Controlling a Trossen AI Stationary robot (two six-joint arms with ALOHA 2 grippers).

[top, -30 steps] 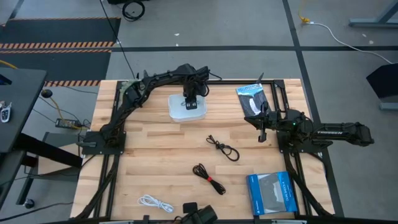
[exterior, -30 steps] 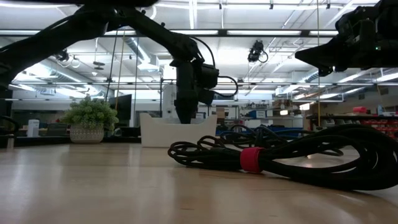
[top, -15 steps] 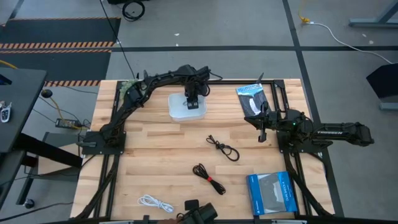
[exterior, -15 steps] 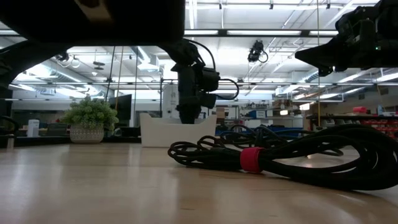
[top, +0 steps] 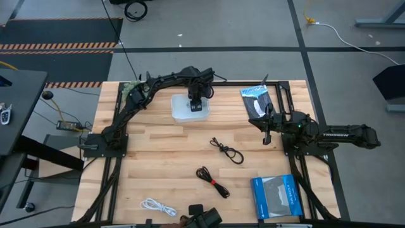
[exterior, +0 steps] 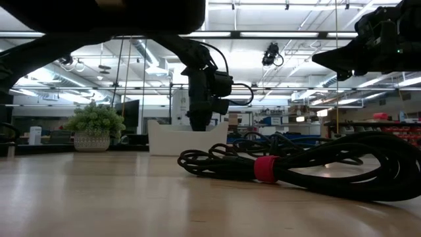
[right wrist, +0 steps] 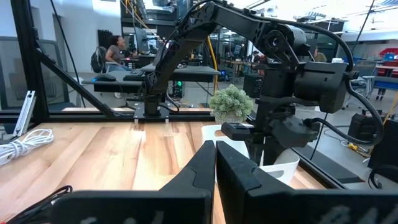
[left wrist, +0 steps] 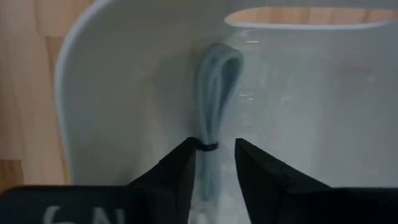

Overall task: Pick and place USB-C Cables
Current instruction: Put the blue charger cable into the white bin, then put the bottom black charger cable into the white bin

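Here, your left claw (left wrist: 212, 165) points down into the smooth white plastic tray (top: 180, 109), whose corners are rounded and whose walls look glossy. Its two dark, wedge-shaped fingers (left wrist: 177, 171) stand slightly apart, and the pale blue-grey cable (left wrist: 214, 93), a narrow folded loop cinched by a thin dark band, lies on the tray floor between them and stretches out ahead of the tips. You cannot tell whether the fingers touch it.

Your right claw (right wrist: 215, 155) waits well off to the side above the planked wooden table (top: 164, 164), its matte black fingers pressed together on nothing.

Well away from the left claw, toward the table's near edge, you see a thin black cable (top: 226, 150) in a loose loop, a thicker black coil with a red tie (top: 212, 180), and a white bundle (top: 158, 206).
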